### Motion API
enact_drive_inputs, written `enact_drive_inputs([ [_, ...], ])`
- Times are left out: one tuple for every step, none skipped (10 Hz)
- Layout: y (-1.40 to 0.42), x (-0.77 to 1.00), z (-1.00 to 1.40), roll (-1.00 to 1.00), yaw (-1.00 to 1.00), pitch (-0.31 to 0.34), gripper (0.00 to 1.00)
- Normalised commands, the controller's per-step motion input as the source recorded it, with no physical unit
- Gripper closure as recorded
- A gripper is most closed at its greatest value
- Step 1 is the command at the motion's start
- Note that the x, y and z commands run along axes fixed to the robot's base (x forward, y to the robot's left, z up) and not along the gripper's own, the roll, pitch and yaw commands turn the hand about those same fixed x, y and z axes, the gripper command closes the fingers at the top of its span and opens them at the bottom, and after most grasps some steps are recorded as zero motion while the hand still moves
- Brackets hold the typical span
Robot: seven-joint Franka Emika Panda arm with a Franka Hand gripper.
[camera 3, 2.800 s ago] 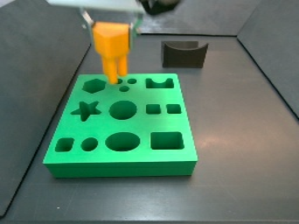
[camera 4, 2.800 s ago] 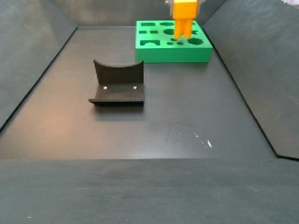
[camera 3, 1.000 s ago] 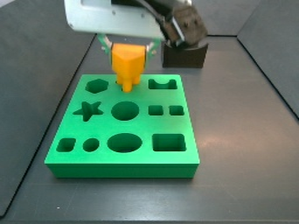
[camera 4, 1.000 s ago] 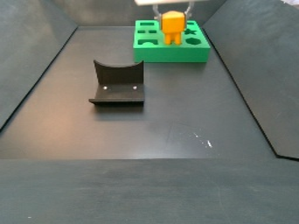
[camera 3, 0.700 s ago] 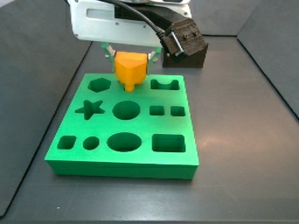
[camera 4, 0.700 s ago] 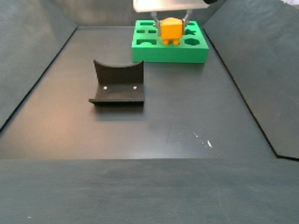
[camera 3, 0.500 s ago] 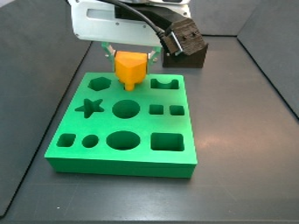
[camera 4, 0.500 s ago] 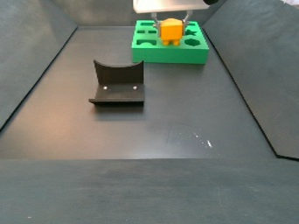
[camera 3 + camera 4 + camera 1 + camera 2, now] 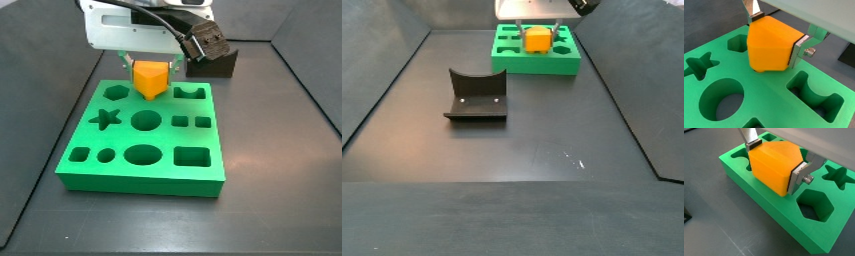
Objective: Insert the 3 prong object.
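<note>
The 3 prong object (image 9: 151,78) is a bright orange peg, held upright between my gripper's (image 9: 150,68) fingers. Its lower end sits in a hole in the back row of the green board (image 9: 147,182), and only its upper part stands above the board. In both wrist views the silver fingers (image 9: 801,48) press its two sides (image 9: 774,168), and its base meets the board surface (image 9: 771,85). In a side view the peg (image 9: 539,40) stands low in the board (image 9: 536,68) at the far end of the floor.
The dark fixture (image 9: 476,95) stands mid-floor, apart from the board; in a side view it (image 9: 217,64) is just behind the gripper. Open holes flank the peg: a hexagon (image 9: 739,43), a star (image 9: 701,67), a round one (image 9: 723,100) and a notched one (image 9: 814,92).
The gripper has come down with the orange peg. The peg has sunk from above the board into the back-row hole, a little deeper than half a second ago.
</note>
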Motion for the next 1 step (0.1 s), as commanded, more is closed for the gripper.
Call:
enact_drive_inputs([
  [0.00, 0.00, 0.00, 0.00, 0.00, 0.000, 1.00],
])
